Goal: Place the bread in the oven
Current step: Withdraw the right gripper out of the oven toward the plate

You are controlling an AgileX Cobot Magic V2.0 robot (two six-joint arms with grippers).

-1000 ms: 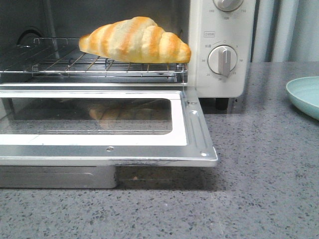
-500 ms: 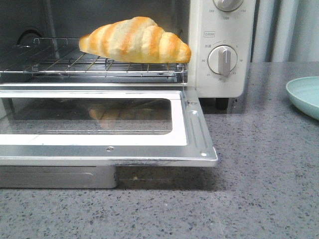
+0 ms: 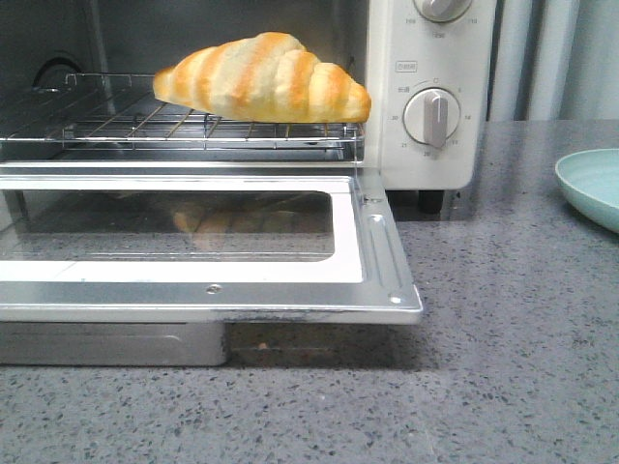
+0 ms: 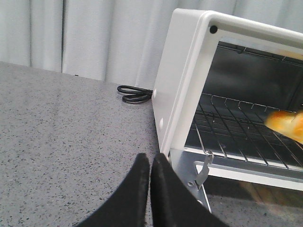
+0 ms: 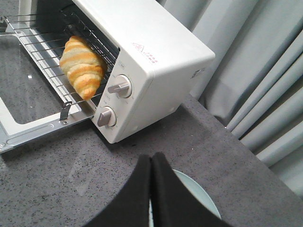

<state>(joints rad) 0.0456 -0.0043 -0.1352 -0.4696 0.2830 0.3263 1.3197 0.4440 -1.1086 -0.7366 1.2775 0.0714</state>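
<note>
The bread, a striped cream and orange croissant roll, lies on the wire rack of the white oven, at the rack's right front. It also shows in the right wrist view and partly in the left wrist view. The oven door hangs open and flat. My left gripper is shut and empty, beside the oven's left front corner. My right gripper is shut and empty, above the table to the right of the oven. Neither gripper shows in the front view.
A pale green plate sits on the grey speckled table at the right, and shows under my right gripper. A black power cord lies behind the oven's left side. Grey curtains hang at the back.
</note>
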